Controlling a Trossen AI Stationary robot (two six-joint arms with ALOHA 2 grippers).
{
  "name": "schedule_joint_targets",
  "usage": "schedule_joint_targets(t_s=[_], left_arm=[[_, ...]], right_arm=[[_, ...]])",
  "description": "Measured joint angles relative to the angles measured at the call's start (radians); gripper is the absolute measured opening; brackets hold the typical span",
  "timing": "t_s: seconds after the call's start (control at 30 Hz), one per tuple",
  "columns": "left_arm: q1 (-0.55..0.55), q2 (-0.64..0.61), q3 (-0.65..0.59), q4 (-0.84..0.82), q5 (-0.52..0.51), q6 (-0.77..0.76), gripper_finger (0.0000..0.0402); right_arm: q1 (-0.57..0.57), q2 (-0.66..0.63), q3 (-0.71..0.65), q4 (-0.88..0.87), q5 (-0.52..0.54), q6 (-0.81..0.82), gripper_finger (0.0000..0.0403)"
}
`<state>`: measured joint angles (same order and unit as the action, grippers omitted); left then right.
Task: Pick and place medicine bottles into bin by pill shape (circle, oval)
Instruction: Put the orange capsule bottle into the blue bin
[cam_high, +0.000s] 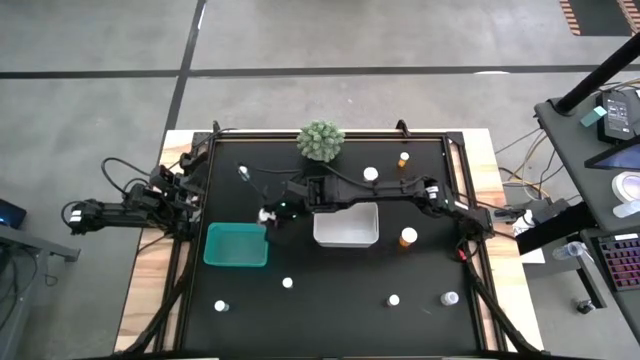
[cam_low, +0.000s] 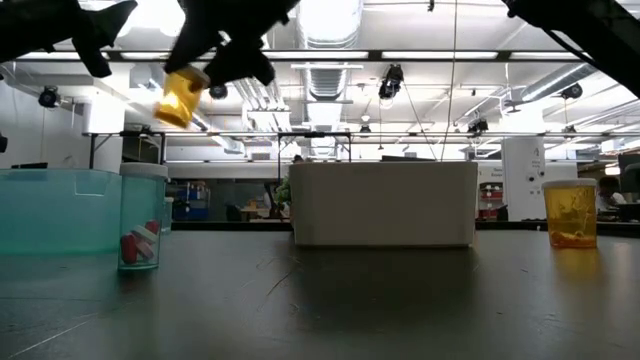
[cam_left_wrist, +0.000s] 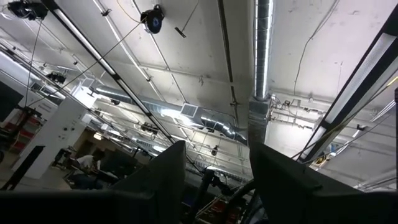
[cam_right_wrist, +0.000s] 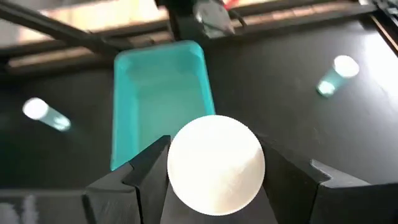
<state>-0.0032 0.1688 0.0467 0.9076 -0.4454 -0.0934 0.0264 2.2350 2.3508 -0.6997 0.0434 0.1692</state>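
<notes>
My right gripper (cam_high: 268, 215) reaches across the table and is shut on an amber bottle (cam_low: 182, 95) with a white cap (cam_right_wrist: 216, 165). It holds the bottle in the air just beside the teal bin (cam_high: 236, 245), whose inside shows below in the right wrist view (cam_right_wrist: 158, 93). A white bin (cam_high: 347, 225) stands at the table's middle. Other bottles stand apart on the black mat, among them an amber one (cam_high: 408, 237) and a clear one with red and white pills (cam_low: 140, 230). My left gripper (cam_left_wrist: 214, 186) is open and points up at the ceiling, off the table's left edge. My right gripper pinches the amber bottle between its two fingers (cam_right_wrist: 149, 171), one on each side of it at the cap end (cam_right_wrist: 180, 186). The cap faces back toward the wrist. The fingers come from above, slanting down. The bottle is lifted clear and tilted, its amber body (cam_low: 180, 105) sticking out below the fingers.
A green spiky ball plant (cam_high: 321, 141) sits at the far edge. Loose bottles stand at the far side (cam_high: 371, 174) (cam_high: 404, 158) and along the near side (cam_high: 288, 283) (cam_high: 394, 299) (cam_high: 449, 297). Two bottles show beside the teal bin (cam_right_wrist: 46, 115) (cam_right_wrist: 336, 74).
</notes>
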Motion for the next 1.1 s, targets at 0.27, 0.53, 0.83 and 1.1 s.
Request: schedule_joint_targets(t_s=[0.27,0.53,0.83,1.1], left_arm=[[0.0,-0.001,0.0,0.0,-0.001,0.004,0.0164],[0.0,-0.003,0.0,-0.001,-0.004,0.004,0.0164],[0.0,-0.006,0.0,-0.001,-0.004,0.002,0.0164],[0.0,-0.006,0.0,-0.001,-0.004,0.003,0.0164]], right_arm=[[0.016,0.049,0.0,0.129,-0.05,-0.041,0.021],[0.023,0.101,0.001,0.225,-0.055,-0.109,0.021],[0.025,0.199,0.0,0.269,-0.054,-0.174,0.021],[0.026,0.23,0.0,0.265,-0.051,-0.188,0.0218]])
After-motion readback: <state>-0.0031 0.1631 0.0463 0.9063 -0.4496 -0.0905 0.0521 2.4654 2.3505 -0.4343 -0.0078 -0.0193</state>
